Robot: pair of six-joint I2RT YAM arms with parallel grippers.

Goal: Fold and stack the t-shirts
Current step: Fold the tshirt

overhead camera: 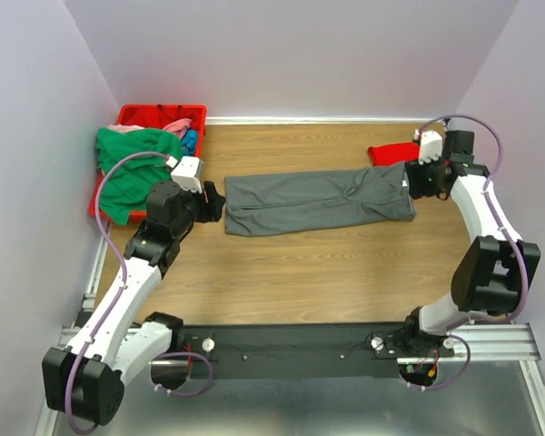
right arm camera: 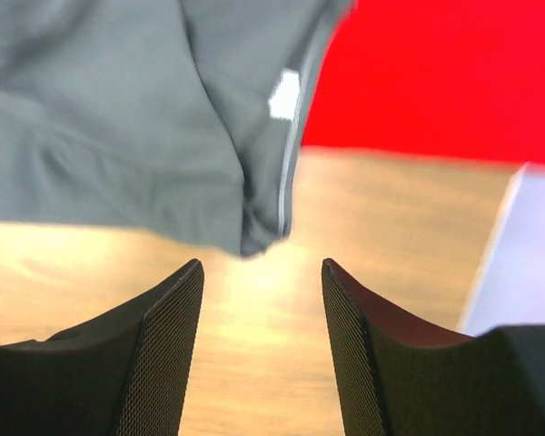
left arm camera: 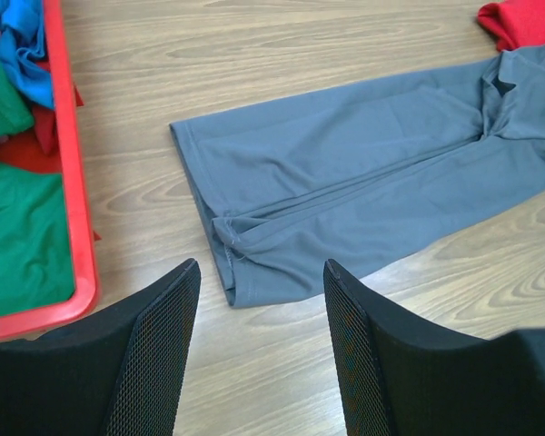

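The left claw [left arm camera: 262,268] fills the bottom of its wrist view with its fingers [left arm camera: 154,363] apart and nothing between them. The hem end of the grey shirt [left arm camera: 363,173] lies flat on the table [left arm camera: 282,45] just above the gap, its lower corner nearly in line with it. From overhead the grey shirt is a long narrow band running left to right across the middle of the frame. The left claw is at its left end and the right claw [overhead camera: 409,180] at its right end, so each arm is nearer its own end. The right claw is also spread and empty, with the collar end just above its gap at the upper left of its blurred wrist view. A red shirt [overhead camera: 392,153] lies just beyond that end, toward the upper right. I judge the next fold will go along the band's length.
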